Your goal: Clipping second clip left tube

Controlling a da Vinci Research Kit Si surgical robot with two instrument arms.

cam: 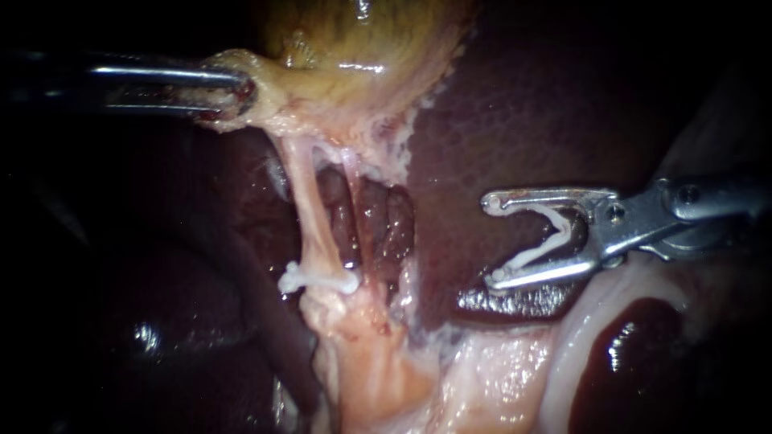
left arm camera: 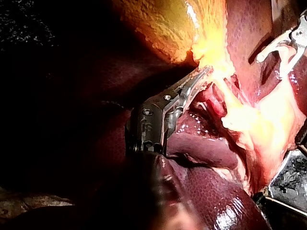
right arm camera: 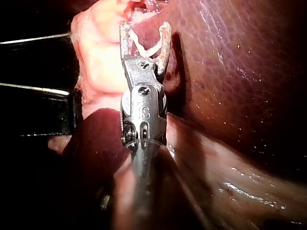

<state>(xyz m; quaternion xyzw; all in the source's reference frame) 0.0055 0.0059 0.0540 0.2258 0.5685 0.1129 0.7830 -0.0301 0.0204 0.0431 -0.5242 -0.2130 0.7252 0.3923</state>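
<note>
So, your right instrument (cam: 489, 241) cradles a spread new clip (cam: 563, 231), left tube (cam: 305, 201) well ahead of it.
Tube looks soft, slippery, easily torn: straddle it beside the seated clip (cam: 318, 280); left instrument (cam: 241, 92) is clamped on the gallbladder (cam: 354, 40).

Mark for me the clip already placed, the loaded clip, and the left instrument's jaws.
Placed clip (cam: 319, 280): endoscope view, middle of its white bar.
Loaded clip (cam: 561, 231): endoscope view, its bend.
Left instrument (cam: 240, 92): endoscope view, between its jaw tips, shut on the gallbladder (cam: 362, 48).

Surg. bench lab, liver (cam: 515, 112) & gallbladder (cam: 354, 40) lying bare, clip (cam: 318, 280) sitting on tube (cam: 310, 209), 2nd clip (cam: 532, 254) sitting in tool of right instrument (cam: 489, 241)
</note>
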